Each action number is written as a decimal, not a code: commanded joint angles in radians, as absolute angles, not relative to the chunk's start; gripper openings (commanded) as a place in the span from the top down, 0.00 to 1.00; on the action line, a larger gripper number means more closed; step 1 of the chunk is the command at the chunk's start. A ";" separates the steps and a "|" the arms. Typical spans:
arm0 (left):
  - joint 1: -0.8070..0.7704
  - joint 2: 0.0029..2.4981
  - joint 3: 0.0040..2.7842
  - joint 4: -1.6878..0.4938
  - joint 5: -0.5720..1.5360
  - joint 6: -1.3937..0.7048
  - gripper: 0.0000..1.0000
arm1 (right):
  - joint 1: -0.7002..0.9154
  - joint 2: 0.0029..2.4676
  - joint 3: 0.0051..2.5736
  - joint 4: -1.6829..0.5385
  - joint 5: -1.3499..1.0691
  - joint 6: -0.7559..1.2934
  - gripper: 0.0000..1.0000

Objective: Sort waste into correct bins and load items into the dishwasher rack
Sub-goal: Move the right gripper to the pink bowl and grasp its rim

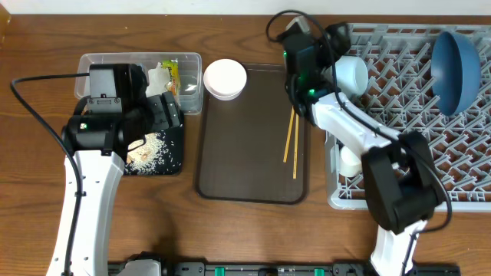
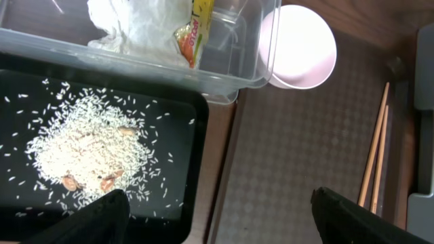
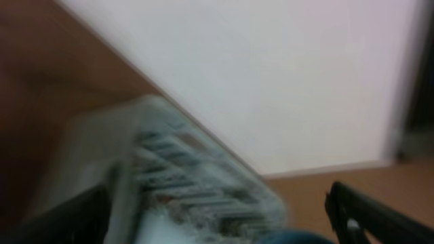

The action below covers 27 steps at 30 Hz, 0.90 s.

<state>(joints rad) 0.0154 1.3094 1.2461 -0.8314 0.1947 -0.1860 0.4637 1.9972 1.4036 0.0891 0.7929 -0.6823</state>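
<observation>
The clear tub (image 1: 107,63) holds crumpled tissue (image 2: 139,24) and the yellow-green wrapper (image 2: 193,30). The black tray (image 1: 175,157) holds rice grains (image 2: 85,146). My left gripper (image 2: 224,224) is open and empty, high over the black tray's right edge; it also shows in the overhead view (image 1: 165,115). The pink bowl (image 1: 225,78) and chopsticks (image 1: 291,142) lie on the brown tray (image 1: 245,169). The grey rack (image 1: 430,153) holds the dark blue bowl (image 1: 456,67), a light blue bowl (image 1: 350,73) and a white cup (image 1: 350,161). My right gripper (image 1: 335,47) is open at the rack's left rear, beside the light blue bowl.
The right wrist view is blurred; it shows the rack's lattice (image 3: 183,176), a pale wall and a bit of blue at the bottom. Bare wooden table lies in front of the trays. The right arm's links cross the rack's left edge.
</observation>
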 commanded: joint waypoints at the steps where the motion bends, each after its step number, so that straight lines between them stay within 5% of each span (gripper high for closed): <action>1: 0.019 1.318 1.262 -0.833 0.182 -0.184 0.12 | 0.511 1.885 1.407 -0.027 0.279 -0.293 0.01; 5: 0.019 1.318 1.262 -0.833 0.182 -0.184 0.12 | 0.503 1.856 1.407 -0.110 -0.070 0.198 0.01; 10: 0.019 1.318 1.262 -0.833 0.182 -0.184 0.12 | 0.503 1.867 1.406 -0.229 -0.105 0.556 0.01; 20: 0.019 1.319 1.262 -0.833 0.182 -0.184 0.11 | 0.578 2.021 1.475 -0.160 -0.051 0.661 0.22; 27: 0.019 1.319 1.262 -0.833 0.182 -0.184 0.11 | 0.589 2.243 1.815 -0.374 -0.033 0.623 0.31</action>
